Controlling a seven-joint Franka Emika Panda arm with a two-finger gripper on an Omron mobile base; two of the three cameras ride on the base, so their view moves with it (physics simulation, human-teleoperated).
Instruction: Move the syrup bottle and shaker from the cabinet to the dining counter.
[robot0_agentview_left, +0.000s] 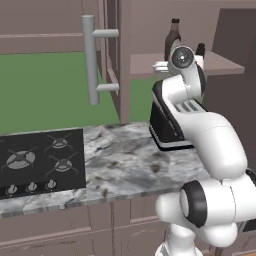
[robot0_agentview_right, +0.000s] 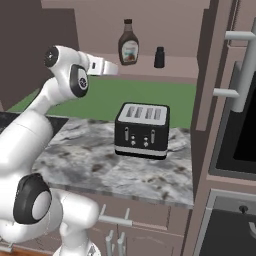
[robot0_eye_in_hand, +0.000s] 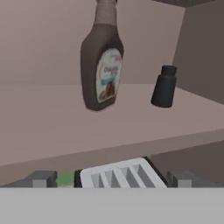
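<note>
Syrup bottle: one; dark brown, wide body narrowing to a slim neck, dark cap, pale label with a small picture on its front. Stands upright on the inner shelf of the cabinet, left of the shaker as the hand view shows it.
Shaker: one; small, black, cylindrical, with a slightly narrower top; far shorter than the bottle. Stands on the same shelf, near the bottle but apart from it, close to the cabinet's side wall.
Cabinet: one; brownish-mauve wall unit, doors swung open, one shelf inside carrying both items.
Cabinet handles: two long grey bars, each on two short posts, seen on the open doors, one in the left base view and one in the right.
Gripper: one; jaws spread wide, nothing between them; held in front of the shelf edge, clear of the bottle and shaker. The fingers rise at the lower edge of the hand view, one on each side.
Toaster: one; black body, silver top, four slots; sits on the marbled counter beneath the cabinet.
Marbled counter: one; grey-white veined stone.
Stove: one black hob set into the counter; three burners in view, three knobs along its front edge.
Backsplash: green wall panel behind the counter.
</note>
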